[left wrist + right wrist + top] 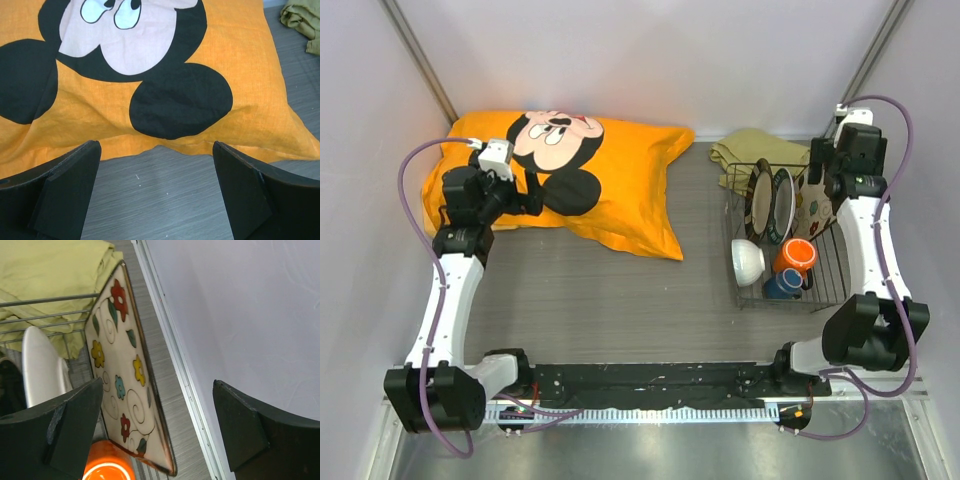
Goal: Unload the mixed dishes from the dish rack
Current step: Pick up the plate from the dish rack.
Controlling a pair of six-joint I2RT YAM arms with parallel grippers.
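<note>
While right gripper (157,400) hangs at the dish rack's (788,303) right side, jaws spread and empty, the square floral plate (122,380) stands on edge there, tilted. Its plane runs near-to-far, painted face toward the other dishes. Left gripper (156,160) spread wide, empty, beside orange pillow (240,115).

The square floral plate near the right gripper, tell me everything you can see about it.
The square floral plate is cream and looks like glazed ceramic. It has a thin dark rim, red, yellow and blue flowers, green leaves and brown swirls. It stands on edge, tilted, at the right side of the dish rack, beside a white dish, with the orange mug by its lower corner. The right gripper is open near its edge; no contact shows.
</note>
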